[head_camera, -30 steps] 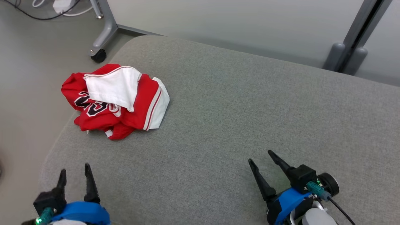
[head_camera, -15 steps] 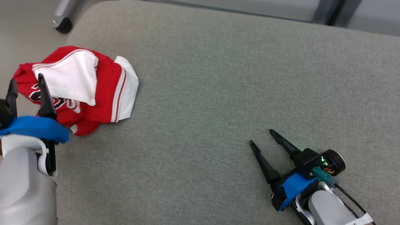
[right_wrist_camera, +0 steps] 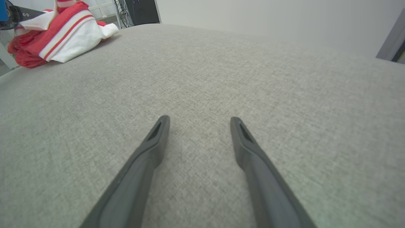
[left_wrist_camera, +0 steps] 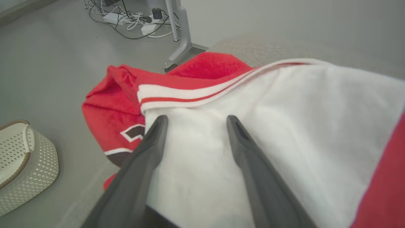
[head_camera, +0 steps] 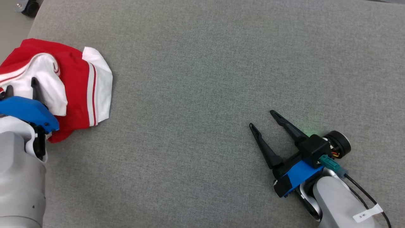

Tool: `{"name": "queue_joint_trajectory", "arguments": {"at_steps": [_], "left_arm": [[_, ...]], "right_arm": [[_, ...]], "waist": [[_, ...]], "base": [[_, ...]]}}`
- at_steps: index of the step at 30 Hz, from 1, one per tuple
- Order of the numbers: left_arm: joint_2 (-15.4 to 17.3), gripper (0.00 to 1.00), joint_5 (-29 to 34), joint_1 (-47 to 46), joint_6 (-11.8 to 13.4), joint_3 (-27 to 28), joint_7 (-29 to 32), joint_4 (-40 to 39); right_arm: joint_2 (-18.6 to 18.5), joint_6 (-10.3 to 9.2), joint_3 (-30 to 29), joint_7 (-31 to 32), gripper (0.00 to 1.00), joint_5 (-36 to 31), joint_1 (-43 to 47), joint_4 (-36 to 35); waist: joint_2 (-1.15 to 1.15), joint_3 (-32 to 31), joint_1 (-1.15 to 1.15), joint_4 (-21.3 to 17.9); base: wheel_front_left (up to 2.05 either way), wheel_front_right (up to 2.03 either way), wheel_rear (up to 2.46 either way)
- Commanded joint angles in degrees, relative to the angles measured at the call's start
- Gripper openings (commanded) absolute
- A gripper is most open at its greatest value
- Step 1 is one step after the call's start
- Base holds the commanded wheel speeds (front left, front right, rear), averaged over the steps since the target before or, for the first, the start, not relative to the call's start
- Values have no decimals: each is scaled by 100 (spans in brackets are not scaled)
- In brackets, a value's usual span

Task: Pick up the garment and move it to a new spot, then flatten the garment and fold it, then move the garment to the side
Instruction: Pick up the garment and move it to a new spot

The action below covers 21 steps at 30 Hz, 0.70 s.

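The garment (head_camera: 76,85), a crumpled red and white jersey with black lettering, lies at the left edge of the grey cushion (head_camera: 202,79). My left gripper (head_camera: 20,86) hovers open right over its white fold (left_wrist_camera: 269,126), fingers spread with cloth beneath them but nothing pinched. My right gripper (head_camera: 262,119) rests open low over bare cushion at the right, far from the garment (right_wrist_camera: 57,34), which appears at the upper left in the right wrist view. Its fingers (right_wrist_camera: 158,133) hold nothing.
The cushion's left edge drops to a grey floor. A white perforated basket (left_wrist_camera: 22,164) stands on the floor below the garment. A table leg with a caster (head_camera: 30,7) and cables (left_wrist_camera: 133,19) lie beyond the far left corner.
The head camera has tilted down and shifted. My left arm has lowered slightly and reached forward from the cushion's front edge onto the garment. The right gripper has moved lower, open.
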Motion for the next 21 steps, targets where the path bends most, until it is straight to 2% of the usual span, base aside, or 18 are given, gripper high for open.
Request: {"name": "queue_joint_trajectory", "arguments": {"at_steps": [1,2,3,4,6,13,21], "left_arm": [[-35,100,-35,-126,31,-16,16,80],[-35,100,-40,-161,49,-22,6,157],[-56,43,-47,-174,31,-45,25,243],[-67,0,-64,-185,22,-43,8,308],[-126,0,-115,-213,-22,-56,-12,423],[-36,0,-116,-300,-146,-215,-292,535],[-24,0,115,-538,-228,-774,-741,-54]], "right_arm": [[-207,-17,-111,69,100,33,92,335],[-197,-17,-112,70,100,34,90,345],[-183,-17,-113,71,100,41,96,356],[-168,-17,-111,71,100,51,106,359],[-126,-17,-105,70,100,58,134,365],[83,-13,-76,58,100,91,225,367],[352,-10,-152,37,100,181,450,408]], "waist": [[-1,-1,1,-10],[-1,-5,1,-18],[-1,-22,1,-25],[-1,-41,1,-28],[-1,-97,1,-27],[-1,-431,1,-39],[-1,-1105,1,-168]], "base": [[0,0,0],[0,0,0],[0,0,0],[0,0,0],[0,0,0],[0,0,0],[0,0,0]]}}
